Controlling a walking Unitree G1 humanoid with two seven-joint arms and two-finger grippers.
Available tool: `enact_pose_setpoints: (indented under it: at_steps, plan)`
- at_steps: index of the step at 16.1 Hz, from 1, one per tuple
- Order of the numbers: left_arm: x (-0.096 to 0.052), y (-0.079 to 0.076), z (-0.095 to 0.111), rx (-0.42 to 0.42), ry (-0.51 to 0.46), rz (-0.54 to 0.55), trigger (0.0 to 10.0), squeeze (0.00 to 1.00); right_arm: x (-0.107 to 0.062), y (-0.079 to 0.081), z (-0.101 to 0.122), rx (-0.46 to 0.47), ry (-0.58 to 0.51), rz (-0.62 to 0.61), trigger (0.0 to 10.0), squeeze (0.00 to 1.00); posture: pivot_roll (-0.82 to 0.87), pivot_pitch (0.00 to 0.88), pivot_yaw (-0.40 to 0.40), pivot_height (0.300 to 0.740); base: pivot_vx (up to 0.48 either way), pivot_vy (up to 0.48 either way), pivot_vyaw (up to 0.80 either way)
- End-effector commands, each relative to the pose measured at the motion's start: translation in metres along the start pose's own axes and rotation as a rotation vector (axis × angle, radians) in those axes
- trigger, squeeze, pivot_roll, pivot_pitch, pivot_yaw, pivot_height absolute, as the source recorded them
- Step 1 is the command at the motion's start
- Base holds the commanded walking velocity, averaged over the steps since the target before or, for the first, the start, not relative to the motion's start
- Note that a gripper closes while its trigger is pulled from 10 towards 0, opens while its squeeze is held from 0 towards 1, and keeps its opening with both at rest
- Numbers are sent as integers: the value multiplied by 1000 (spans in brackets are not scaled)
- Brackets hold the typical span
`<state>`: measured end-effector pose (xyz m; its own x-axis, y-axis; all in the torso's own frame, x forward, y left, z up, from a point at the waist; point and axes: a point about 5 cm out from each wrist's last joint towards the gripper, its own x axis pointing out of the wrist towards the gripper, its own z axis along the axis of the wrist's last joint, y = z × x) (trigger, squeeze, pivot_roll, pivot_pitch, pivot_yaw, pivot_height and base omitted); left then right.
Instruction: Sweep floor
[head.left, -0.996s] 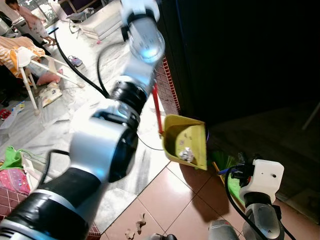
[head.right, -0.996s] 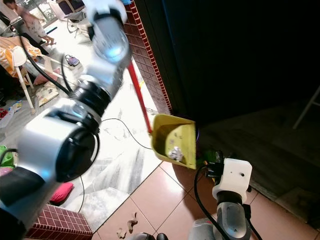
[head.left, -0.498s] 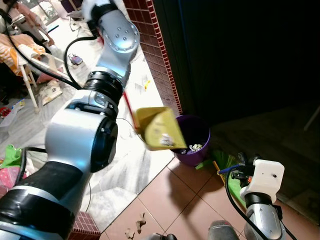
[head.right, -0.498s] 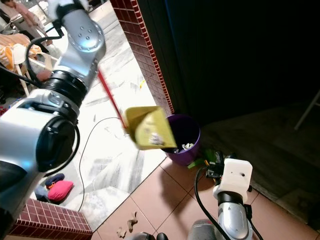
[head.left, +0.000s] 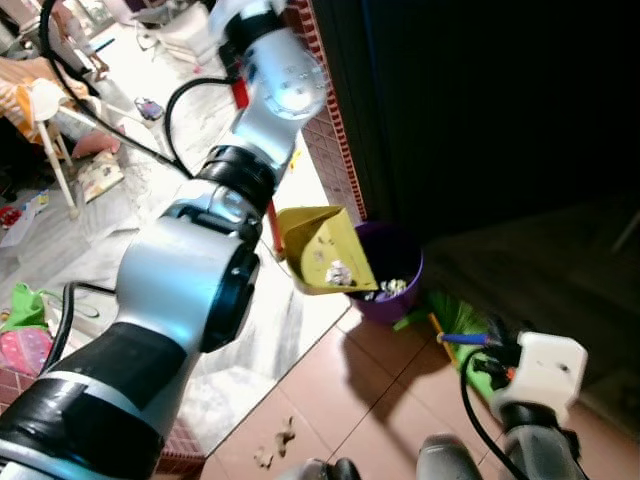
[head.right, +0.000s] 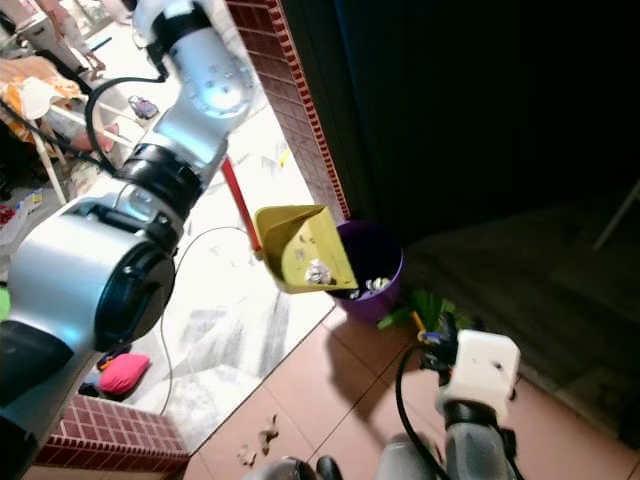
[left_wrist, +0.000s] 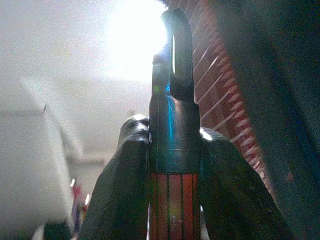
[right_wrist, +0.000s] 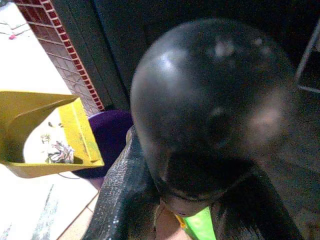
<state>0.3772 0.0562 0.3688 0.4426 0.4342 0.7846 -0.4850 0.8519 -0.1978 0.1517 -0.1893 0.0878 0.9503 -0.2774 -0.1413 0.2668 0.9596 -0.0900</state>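
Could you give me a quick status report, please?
Left gripper shut on dustpan handle. Dustpan, debris inside, beside purple bin. Right gripper holds broom top.

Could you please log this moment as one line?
left gripper: shut on dustpan handle | dustpan: tilted over bin | right gripper: holds broom

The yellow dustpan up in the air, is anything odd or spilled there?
The yellow dustpan hangs tilted beside the purple bin, crumpled litter still inside it. Scraps lie loose on the tiled floor nearer the robot. No spill shows around the bin.
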Motion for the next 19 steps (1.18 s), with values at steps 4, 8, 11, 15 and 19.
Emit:
enact_pose_setpoints:
  at_steps: [4, 8, 11, 15, 19]
  plan:
    - [-1, -10, 22, 30, -219, -41, 10000, 247, -36, -12, -56, 20, 364, -69, 10000, 0, -395, 148, 400, 740, 0, 0, 0]
    - [-10, -14, 26, 77, -364, -69, 10000, 239, -40, -8, -51, 25, 358, -48, 10000, 0, -396, 157, 400, 740, 0, 0, 0]
    - [-24, -20, 27, 52, -385, -118, 10000, 235, -41, -8, -49, 30, 349, -37, 10000, 0, -389, 161, 400, 740, 0, 0, 0]
    - [-11, -9, 15, 65, -297, -123, 10000, 212, -27, -4, -49, 37, 326, 11, 10000, 0, -345, 114, 371, 740, 0, 0, 0]
    - [54, 28, 45, 55, -484, 1, 10000, 0, 21, 10, -47, 28, 261, 109, 10000, 0, -234, 0, 303, 740, 0, 0, 0]
